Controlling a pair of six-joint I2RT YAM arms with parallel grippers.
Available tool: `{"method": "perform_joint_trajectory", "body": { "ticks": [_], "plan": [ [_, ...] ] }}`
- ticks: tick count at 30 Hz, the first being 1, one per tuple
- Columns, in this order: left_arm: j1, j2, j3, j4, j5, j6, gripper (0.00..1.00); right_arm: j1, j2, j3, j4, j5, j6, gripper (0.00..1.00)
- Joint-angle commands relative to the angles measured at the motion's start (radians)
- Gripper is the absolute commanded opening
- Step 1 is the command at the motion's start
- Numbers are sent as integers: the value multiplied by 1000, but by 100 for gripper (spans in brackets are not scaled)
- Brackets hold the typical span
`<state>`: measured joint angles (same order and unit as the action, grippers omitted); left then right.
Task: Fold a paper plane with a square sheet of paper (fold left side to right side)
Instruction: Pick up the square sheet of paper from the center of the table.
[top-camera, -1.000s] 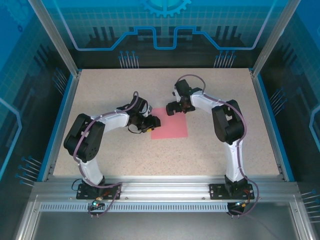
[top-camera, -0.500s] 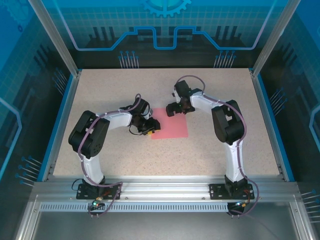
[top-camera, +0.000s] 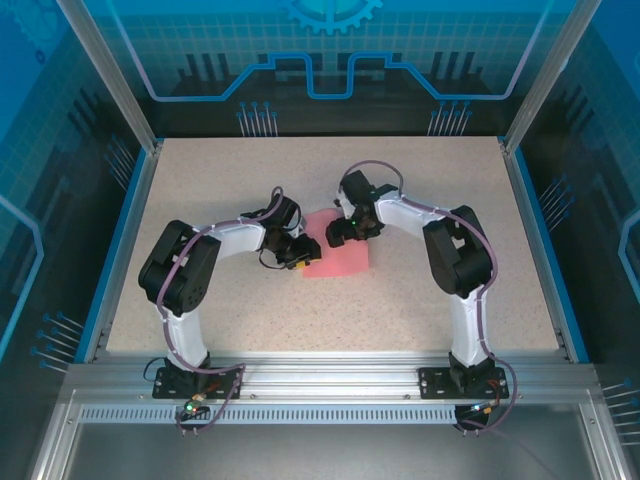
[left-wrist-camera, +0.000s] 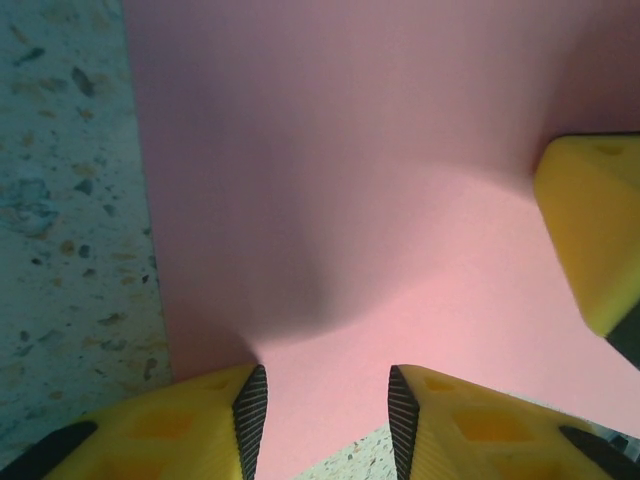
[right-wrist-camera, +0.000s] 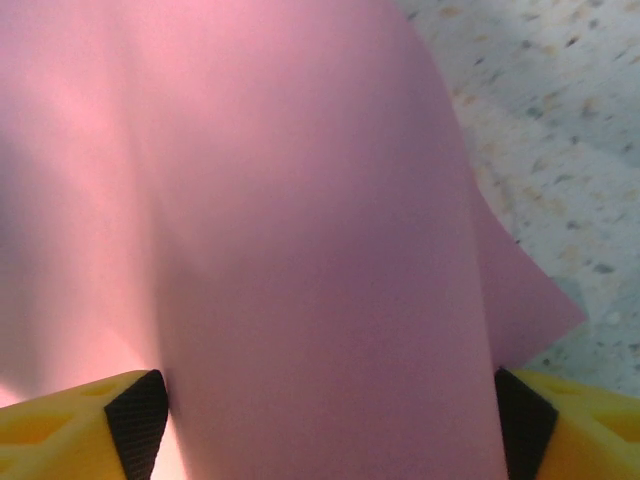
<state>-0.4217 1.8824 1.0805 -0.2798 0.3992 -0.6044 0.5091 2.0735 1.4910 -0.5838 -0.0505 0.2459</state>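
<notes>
left gripper (left-wrist-camera: 328, 405): yellow fingers at the bottom of the frame; we see a narrow gap, with paper showing between the tips.
right gripper (right-wrist-camera: 330, 415): jaws wide; we see a raised hump of paper spanning them.
thin pink-red square sheet of paper (top-camera: 347, 259): centre of the overhead frame, between both grippers.
speckled beige table (top-camera: 430, 190): beneath the sheet.

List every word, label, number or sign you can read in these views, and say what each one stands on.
No readable text in any view.
The square sheet of paper: plain pink-red, no marks.
The blue back panel: a gear emblem and circuit-like lines, no letters or digits.
The table: speckled surface, nothing printed.
Any label on the arms is too small to tell.
</notes>
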Motion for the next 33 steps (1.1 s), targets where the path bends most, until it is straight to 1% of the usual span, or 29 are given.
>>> {"method": "perform_joint_trajectory", "body": {
  "ticks": [1,7,12,15,19,21,23,28,31,33],
  "plan": [
    [-5,5,13,-19,-26,-20,41,3,-45,-16,-40,-50,3,76],
    [-3,-39,15,-10,-33,-1,43,-7,-59,-16,-33,-113,3,54],
    [16,-118,15,-25,-54,44,51,-29,-82,-37,-10,-201,3,35],
    [47,-191,-4,-14,-53,65,55,-51,-126,-76,40,-276,14,27],
    [110,-313,-57,50,-22,83,57,-84,-225,-152,121,-391,17,25],
    [143,-382,-88,99,12,87,60,-106,-284,-186,151,-450,7,25],
    [177,-451,-116,161,59,86,65,-130,-348,-214,168,-513,-11,25],
    [237,-605,-162,321,166,84,83,-201,-516,-245,158,-690,-74,24],
    [244,-657,-160,417,258,94,88,-231,-603,-235,133,-783,-110,24],
    [244,-670,-145,448,308,109,89,-236,-651,-215,106,-832,-139,24]
  ]
}}
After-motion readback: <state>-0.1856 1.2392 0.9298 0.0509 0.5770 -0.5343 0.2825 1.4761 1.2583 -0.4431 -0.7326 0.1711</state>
